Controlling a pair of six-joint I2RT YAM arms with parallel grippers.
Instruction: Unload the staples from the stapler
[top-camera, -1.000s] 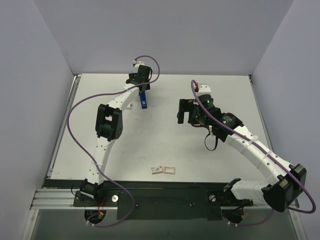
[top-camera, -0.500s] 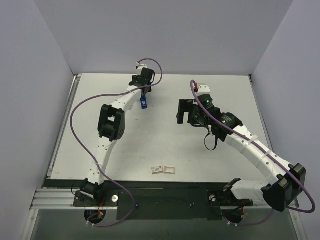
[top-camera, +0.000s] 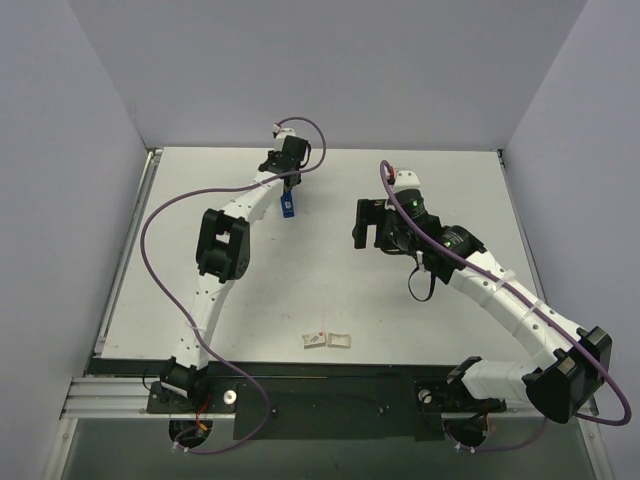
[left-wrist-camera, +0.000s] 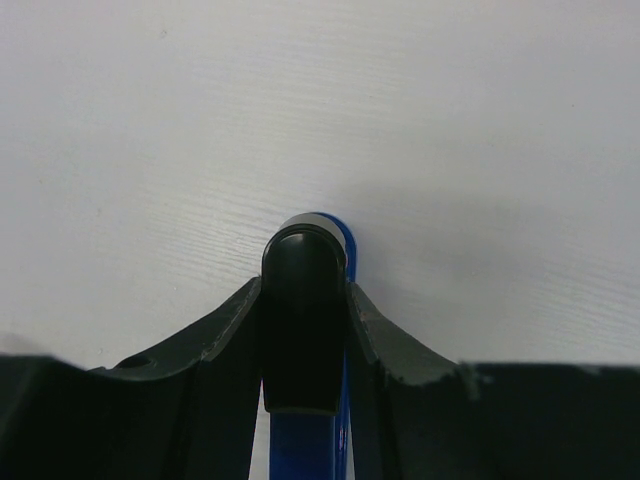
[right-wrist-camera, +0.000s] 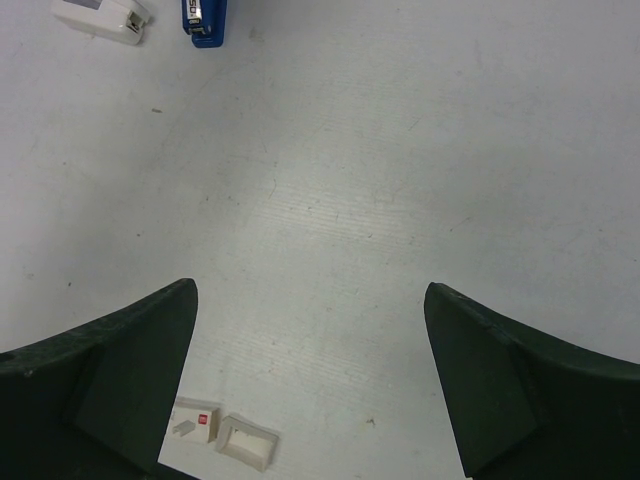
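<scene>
The small blue stapler (top-camera: 288, 206) lies on the white table at the back left. In the left wrist view its black end (left-wrist-camera: 303, 300) stands between my left gripper's (left-wrist-camera: 303, 288) fingers, and both touch its sides, so the gripper is shut on it. The blue body (left-wrist-camera: 300, 445) runs back under the wrist. My right gripper (top-camera: 368, 222) hovers over the table's middle right, open wide with nothing between its fingers (right-wrist-camera: 120, 370). From there the stapler's blue tip (right-wrist-camera: 203, 20) shows at the top left edge. The staples are hidden.
Two small white open boxes (top-camera: 328, 340), one with a red mark (right-wrist-camera: 192, 422), lie near the table's front edge. A white piece (right-wrist-camera: 100, 17) sits beside the stapler in the right wrist view. Grey walls close the table at the back and sides.
My left gripper's fingers have closed in on the stapler's black end, and the wrist has shifted slightly to the right. The right arm has barely moved.
</scene>
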